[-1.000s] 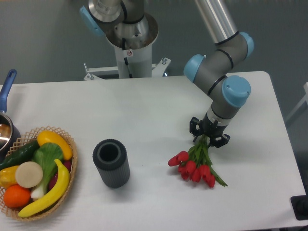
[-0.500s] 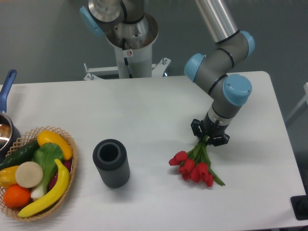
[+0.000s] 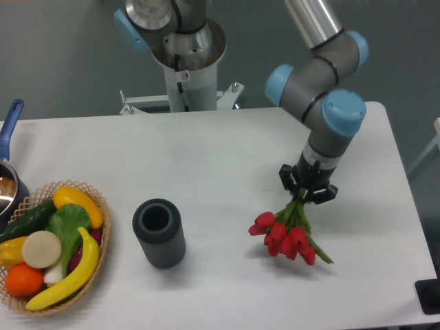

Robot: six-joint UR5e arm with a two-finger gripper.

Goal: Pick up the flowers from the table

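Note:
The flowers [image 3: 289,238], a bunch of red tulips with green stems and leaves, hang at the right of the white table [image 3: 206,158]. My gripper [image 3: 307,189] is shut on the upper ends of the stems, with the buds pointing down and toward the front. The stem ends are hidden inside the fingers. The bunch looks tilted and mostly off the tabletop; I cannot tell whether the buds still touch it.
A dark grey ribbed cylinder [image 3: 159,233] stands upright left of the flowers. A wicker basket [image 3: 98,200] of fruit and vegetables sits at the front left. A pot with a blue handle [image 3: 9,124] is at the left edge. A black object [image 3: 429,297] is at the front right corner.
The gripper closed on the stems and has moved up and to the right, taking the tulips with it; the buds shifted right with it.

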